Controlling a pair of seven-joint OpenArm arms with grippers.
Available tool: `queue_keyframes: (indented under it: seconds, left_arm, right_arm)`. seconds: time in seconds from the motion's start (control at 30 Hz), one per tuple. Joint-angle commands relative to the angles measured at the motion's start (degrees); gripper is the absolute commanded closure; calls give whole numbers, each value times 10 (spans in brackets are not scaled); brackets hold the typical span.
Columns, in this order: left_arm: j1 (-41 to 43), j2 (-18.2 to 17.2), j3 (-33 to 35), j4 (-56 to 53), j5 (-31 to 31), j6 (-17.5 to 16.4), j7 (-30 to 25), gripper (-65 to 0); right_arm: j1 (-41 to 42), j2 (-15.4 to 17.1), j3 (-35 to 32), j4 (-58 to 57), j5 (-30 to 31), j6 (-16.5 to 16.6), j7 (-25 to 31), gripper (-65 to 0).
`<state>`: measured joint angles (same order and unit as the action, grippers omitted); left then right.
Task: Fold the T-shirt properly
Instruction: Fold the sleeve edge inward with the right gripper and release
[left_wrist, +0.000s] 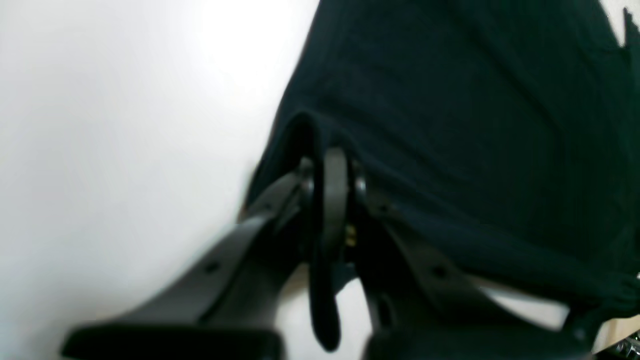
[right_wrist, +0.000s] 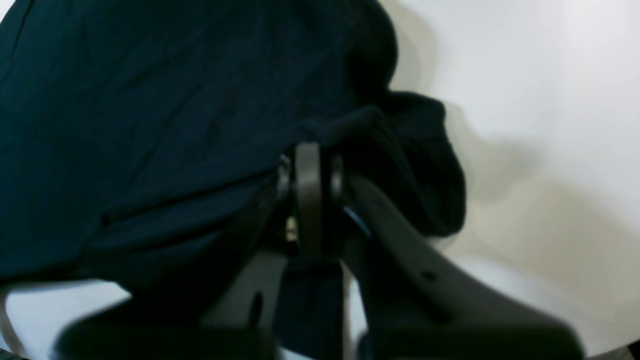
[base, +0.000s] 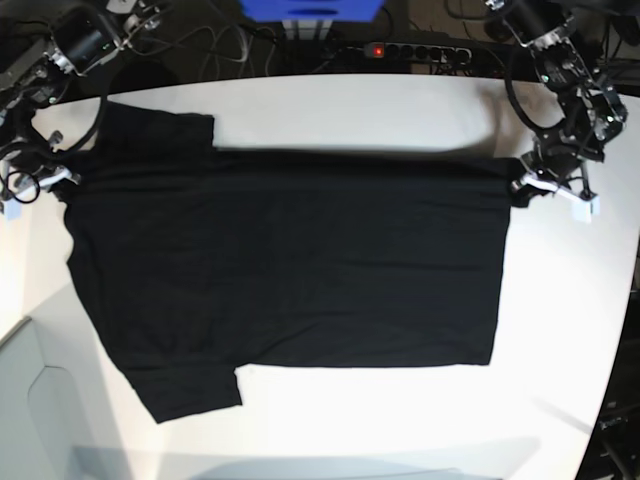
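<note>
Here, both arms' fingers (left_wrist: 332, 165) (right_wrist: 307, 165) clamped on T-shirt (base: 290, 270) edge, opposite ends.

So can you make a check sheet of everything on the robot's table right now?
Surface: white table, bare around the cloth.
Job's things: black T-shirt held up by both grippers, sleeves toward the base view's left; not yet folded.
Clutter: nothing seen on the table.
Grippers: left gripper shut on the T-shirt's edge; right gripper shut on a bunched edge of it.
Cables: tangled cables behind the table.
Surroundings: power strip with a red light; blue box at the back.
</note>
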<state>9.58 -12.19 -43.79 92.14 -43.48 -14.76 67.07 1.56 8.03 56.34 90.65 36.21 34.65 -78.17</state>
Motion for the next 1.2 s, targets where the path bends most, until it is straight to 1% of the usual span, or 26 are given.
queue_keyframes:
  seconds: [0.0, 0.1, 0.17, 0.33, 0.43, 0.53, 0.73, 1.17]
  left_arm:
    - [-8, -7, -2, 4, -3, 0, -9, 0]
    - [-28, -6, -1, -3, -1, 0, -8, 0]
    - [-41, -5, 0, -14, 13, 0, -7, 0]
    - [-51, -4, -1, -34, 57, 0, -10, 0]
    - [-52, -4, -1, -48, 71, 0, -13, 0]
    - [-52, -4, -1, -60, 71, 0, -14, 0]
    - [-63, -5, 0, -63, 71, 0, -13, -2]
    - [-84, -4, -6, -63, 70, 0, -14, 0]
  right_arm:
    - [7, 10, 1, 12, 8, 6, 11, 0]
    - [16, 9, -13, 7, 6, 6, 11, 0]
    - [17, 9, -29, 6, 6, 6, 13, 0]
    - [14, 8, -71, 6, 5, 6, 61, 0]
    - [14, 8, -88, -14, 5, 6, 75, 0]
    - [16, 9, -93, -38, 5, 6, 81, 0]
    - [14, 12, -116, -79, 5, 6, 123, 0]
    - [15, 12, -112, -85, 5, 6, 132, 0]
